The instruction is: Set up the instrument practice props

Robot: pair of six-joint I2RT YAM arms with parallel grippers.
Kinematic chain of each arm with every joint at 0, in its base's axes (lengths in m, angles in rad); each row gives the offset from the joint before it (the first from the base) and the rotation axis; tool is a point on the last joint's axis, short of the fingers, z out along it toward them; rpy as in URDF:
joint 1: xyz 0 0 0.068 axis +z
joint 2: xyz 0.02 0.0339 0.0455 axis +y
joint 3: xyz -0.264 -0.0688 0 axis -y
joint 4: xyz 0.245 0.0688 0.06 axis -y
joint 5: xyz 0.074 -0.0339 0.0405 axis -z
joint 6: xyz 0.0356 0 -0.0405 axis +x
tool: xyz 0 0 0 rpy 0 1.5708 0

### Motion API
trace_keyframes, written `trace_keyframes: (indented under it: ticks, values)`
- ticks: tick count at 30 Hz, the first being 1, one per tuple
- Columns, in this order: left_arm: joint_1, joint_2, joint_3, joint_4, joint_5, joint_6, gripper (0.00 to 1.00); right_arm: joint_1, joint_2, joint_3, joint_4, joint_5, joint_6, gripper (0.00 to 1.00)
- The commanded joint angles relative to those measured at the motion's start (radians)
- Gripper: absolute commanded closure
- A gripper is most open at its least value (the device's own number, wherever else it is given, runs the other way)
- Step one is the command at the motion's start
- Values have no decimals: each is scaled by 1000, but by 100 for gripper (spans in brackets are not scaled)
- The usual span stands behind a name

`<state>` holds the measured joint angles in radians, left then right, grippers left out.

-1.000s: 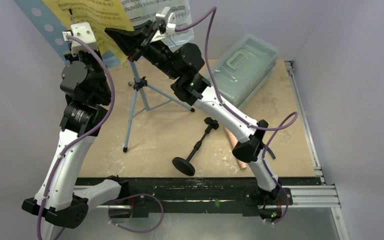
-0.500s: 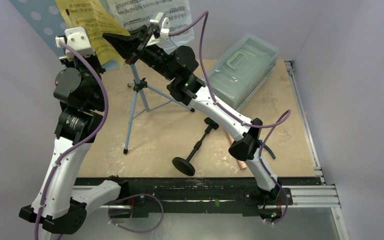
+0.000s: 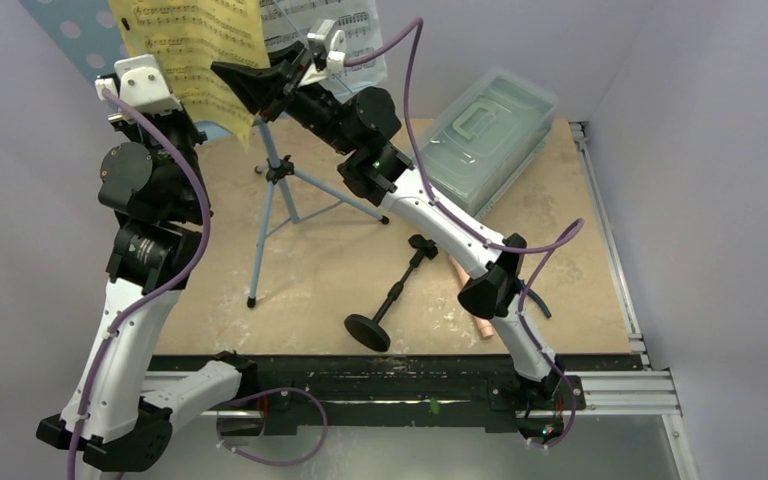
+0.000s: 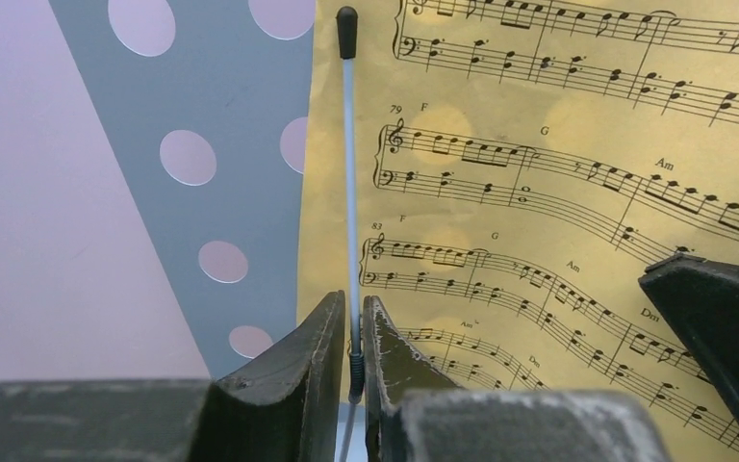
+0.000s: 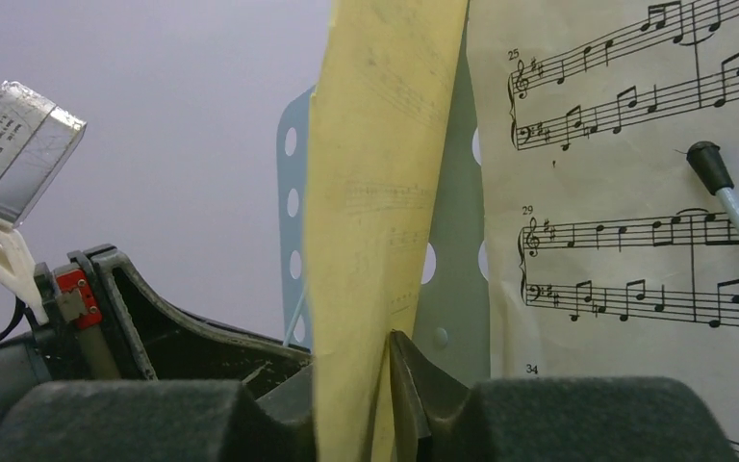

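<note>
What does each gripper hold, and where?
Right gripper: yellow music sheet, right side edge between its fingers. Left gripper: thin wire page retainer of the light blue music stand, near its base. Whether either grips tight cannot be told.

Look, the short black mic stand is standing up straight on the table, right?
Not quite. The black mic stand is on the table, but it is lying tipped over on its side, not standing up straight. Its round base points toward the near edge. The top external view shows this.
</note>
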<state>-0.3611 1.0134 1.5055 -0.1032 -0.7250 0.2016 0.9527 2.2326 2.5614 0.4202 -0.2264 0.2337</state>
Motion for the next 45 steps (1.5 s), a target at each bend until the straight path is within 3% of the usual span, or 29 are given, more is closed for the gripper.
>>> trace_keyframes:
  ticks: [1,6,11,15,19,21,25,26,27,28,29,37,45]
  values:
    - [1,1,-13,36,-32,-1,90,-2,-60,-9,0,33,4,72]
    - [1,4,-13,24,-37,-14,86,-2,-130,-72,-63,108,7,46]
    - [1,1,-18,17,-44,-26,82,-1,-200,-139,-123,183,25,33]
    - [1,2,-22,12,-55,-27,82,-2,-246,-196,-145,196,43,29]
    - [1,2,-28,7,-60,-30,82,-2,-262,-220,-142,205,43,60]
    - [1,2,-26,3,-57,-33,82,-2,-275,-242,-132,200,55,62]
    - [1,4,-24,-1,-60,-30,82,-2,-307,-310,-92,198,79,55]
    - [1,4,-24,-3,-60,-29,82,-2,-306,-316,-85,198,79,61]
    - [1,3,-23,-5,-56,-28,82,-2,-302,-316,-79,198,74,73]
    - [1,2,-21,-9,-55,-30,81,-2,-291,-307,-74,195,64,93]
    - [1,1,-19,-15,-54,-33,80,-2,-277,-288,-75,190,49,100]
    - [1,-25,-19,-51,-46,-43,68,-2,-187,-100,-49,23,-151,100]
    - [1,-22,0,-102,4,-80,58,-8,-116,80,-136,-88,-369,100]
